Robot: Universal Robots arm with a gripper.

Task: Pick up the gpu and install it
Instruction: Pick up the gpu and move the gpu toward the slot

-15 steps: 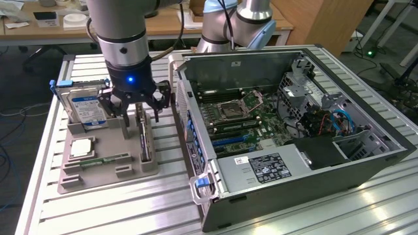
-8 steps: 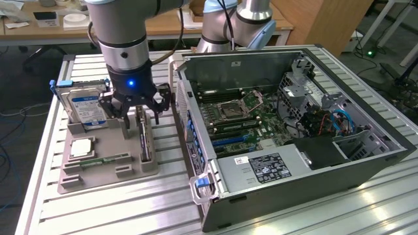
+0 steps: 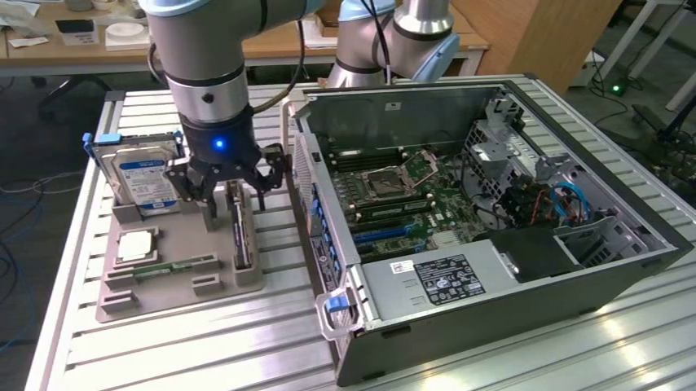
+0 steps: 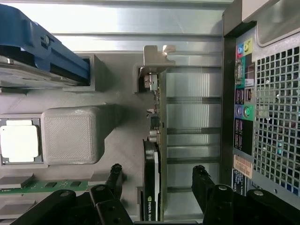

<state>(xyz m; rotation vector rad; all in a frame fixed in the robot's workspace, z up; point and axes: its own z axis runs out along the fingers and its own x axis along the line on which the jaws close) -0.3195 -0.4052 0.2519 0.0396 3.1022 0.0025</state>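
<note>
End effector (image 3: pixel 228 194) is seen released, its two fingers (image 4: pixel 115 177) spread either side of the one gpu (image 3: pixel 241 236), which is stood on edge in one grey holder (image 3: pixel 120 305), centre left in the exterior view. One hard drive (image 3: pixel 142 175), one processor (image 3: pixel 136 244) and one memory stick (image 3: pixel 174 267) are held further left. One open computer case (image 3: pixel 490 326) is set on the counter (image 3: pixel 196 350) at right.

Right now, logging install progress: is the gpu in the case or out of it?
Out. The gpu stands on edge in the grey holder beside the case, between the open fingers.
</note>
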